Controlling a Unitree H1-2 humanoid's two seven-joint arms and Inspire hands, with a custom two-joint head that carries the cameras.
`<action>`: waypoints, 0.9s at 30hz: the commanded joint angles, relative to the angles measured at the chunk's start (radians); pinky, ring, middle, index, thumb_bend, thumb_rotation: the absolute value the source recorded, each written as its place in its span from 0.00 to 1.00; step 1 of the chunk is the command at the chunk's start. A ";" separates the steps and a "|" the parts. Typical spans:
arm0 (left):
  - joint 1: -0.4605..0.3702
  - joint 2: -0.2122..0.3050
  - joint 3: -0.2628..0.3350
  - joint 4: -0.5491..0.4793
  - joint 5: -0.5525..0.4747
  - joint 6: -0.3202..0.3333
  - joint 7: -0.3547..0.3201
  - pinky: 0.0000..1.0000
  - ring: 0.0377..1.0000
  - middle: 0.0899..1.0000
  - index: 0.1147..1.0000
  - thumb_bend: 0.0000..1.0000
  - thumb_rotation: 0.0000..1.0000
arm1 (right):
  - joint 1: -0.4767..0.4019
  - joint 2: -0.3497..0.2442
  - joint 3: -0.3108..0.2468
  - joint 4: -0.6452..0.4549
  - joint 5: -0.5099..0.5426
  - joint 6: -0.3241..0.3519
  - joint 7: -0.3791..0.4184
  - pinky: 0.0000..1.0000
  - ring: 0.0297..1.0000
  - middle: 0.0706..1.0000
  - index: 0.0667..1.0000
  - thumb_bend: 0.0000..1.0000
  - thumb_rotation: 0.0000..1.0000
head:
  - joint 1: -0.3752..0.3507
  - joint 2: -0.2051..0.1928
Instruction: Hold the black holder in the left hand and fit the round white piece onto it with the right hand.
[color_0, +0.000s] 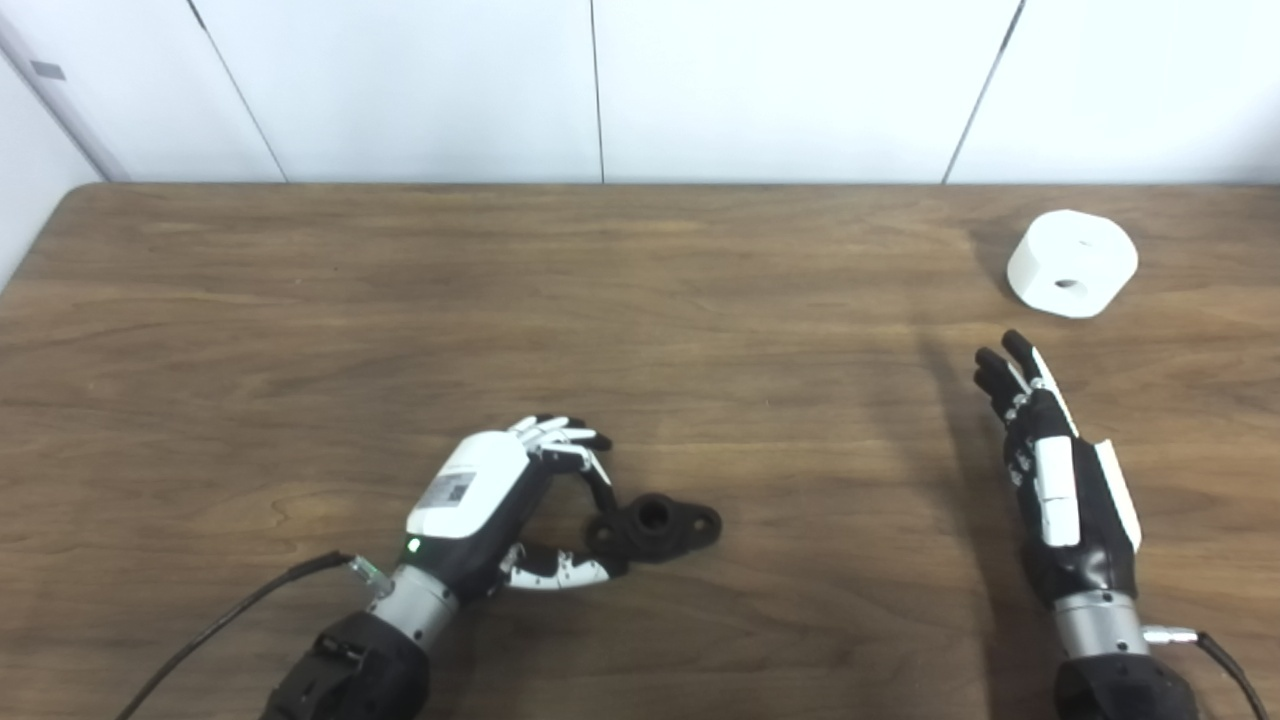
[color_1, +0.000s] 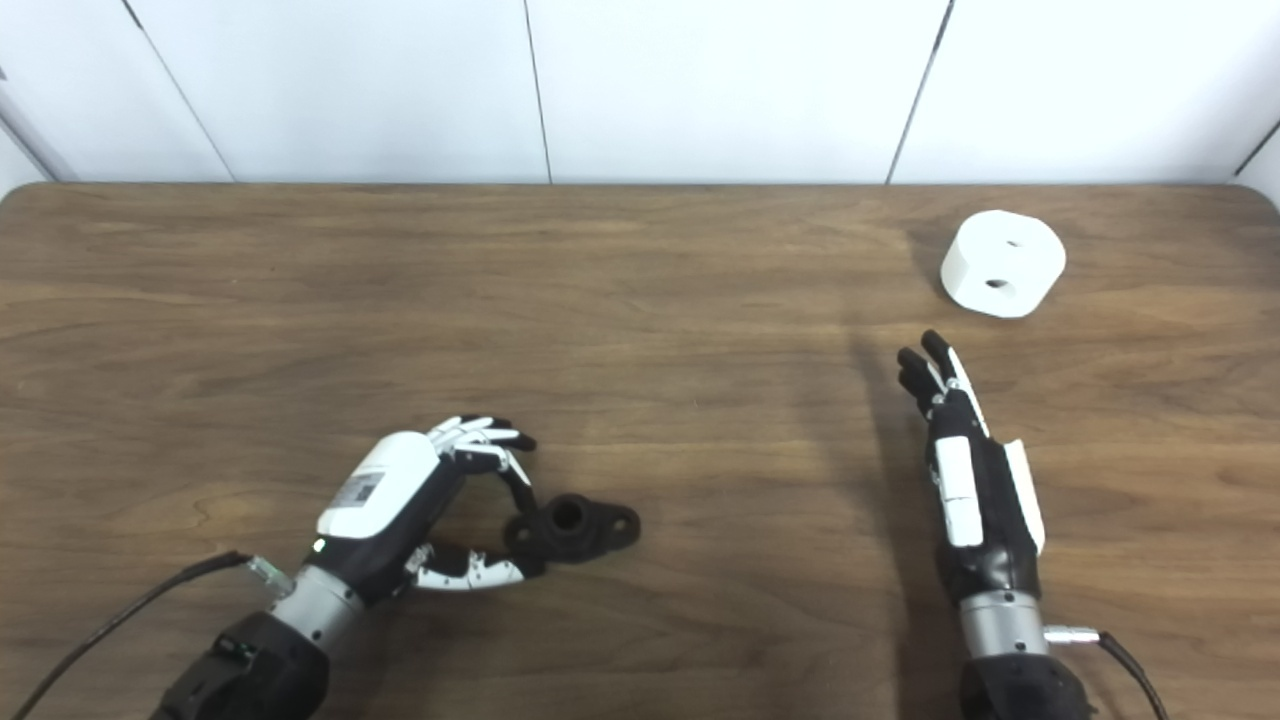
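Black holder (color_0: 655, 527) lying flat on the wooden table (color_0: 400, 330), taken here as the landmark: a raised round collar with a hole in the middle, a flat ear with a smaller hole sticking out on its right side

Left hand (color_0: 500, 510) immediately left of the holder, palm turned toward it, white back plate facing up and left. Fingers (color_0: 565, 440) curled over from behind and down toward the holder's left rear edge; thumb (color_0: 560, 570) stretched along the table in front, its tip at the holder's left front edge. Hand half closed around that left end, fingertips touching or very nearly touching the black part; cannot tell whether any real grip is made. Holder resting on the table, not lifted

Round white piece (color_0: 1072, 263) far to the right of the holder and well behind it, near the table's back right corner. Thick disc shape, tilted a little, with one small hole on its upper face and another on the side facing the camera. Nothing touching it

Right hand (color_0: 1050, 470) well to the right of the holder, at roughly the same depth and a little further back, between the holder's row and the white piece yet clearly apart from both. Fingers straight, close together, pointing away toward the back of the table; hand open and flat-edged, holding nothing

Dark cable (color_0: 230, 615) trailing from the left wrist, left of the holder, toward the front edge
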 joint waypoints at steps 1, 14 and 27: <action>0.027 -0.003 -0.017 0.032 -0.007 -0.020 -0.007 0.91 0.88 0.79 0.42 0.52 0.05 | 0.128 0.033 0.010 -0.044 -0.007 -0.024 -0.006 1.00 0.93 0.90 0.94 0.63 1.00 | -0.005 -0.001; 0.055 -0.016 -0.033 0.057 0.030 -0.052 0.021 0.92 0.89 0.80 0.42 0.52 0.05 | 0.125 0.033 0.005 -0.033 0.011 -0.045 -0.004 1.00 0.93 0.91 0.95 0.61 1.00 | -0.049 -0.010; 0.051 -0.016 -0.042 0.086 0.061 -0.076 0.047 0.90 0.89 0.79 0.42 0.52 0.05 | 0.103 0.017 -0.023 -0.073 0.022 -0.033 -0.007 1.00 0.96 0.93 0.96 0.59 1.00 | -0.083 -0.034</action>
